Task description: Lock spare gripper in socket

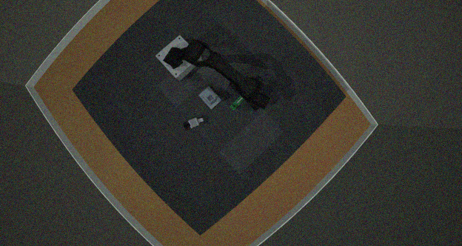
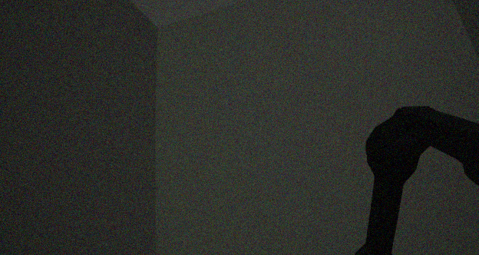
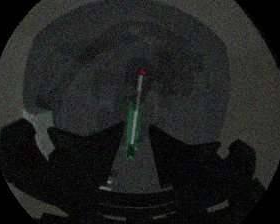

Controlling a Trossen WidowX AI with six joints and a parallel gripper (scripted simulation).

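The pin [image 3: 136, 117], a thin pale rod with a red end, lies lengthwise over a narrow green holder [image 1: 234, 106] [image 3: 130, 151]. My gripper [image 3: 136, 126] is open and empty; in the wrist view its dark fingers stand on both sides of the pin's line, with a gap around it. Whether they touch it cannot be told. The mount [image 1: 210, 97] is a small pale plate with a raised socket, left of the green holder in the top view. The spare gripper [image 1: 193, 123], pale with a dark end, lies on the mat beyond the mount. The red end is hidden under my arm there.
The arm's base stands on a white plate [image 1: 179, 72] at the upper left of the top view, and the arm reaches right above the dark mat [image 1: 166, 170]. An orange border [image 1: 307, 148] surrounds the mat. The exterior view shows only the dark arm [image 2: 391, 150] and walls.
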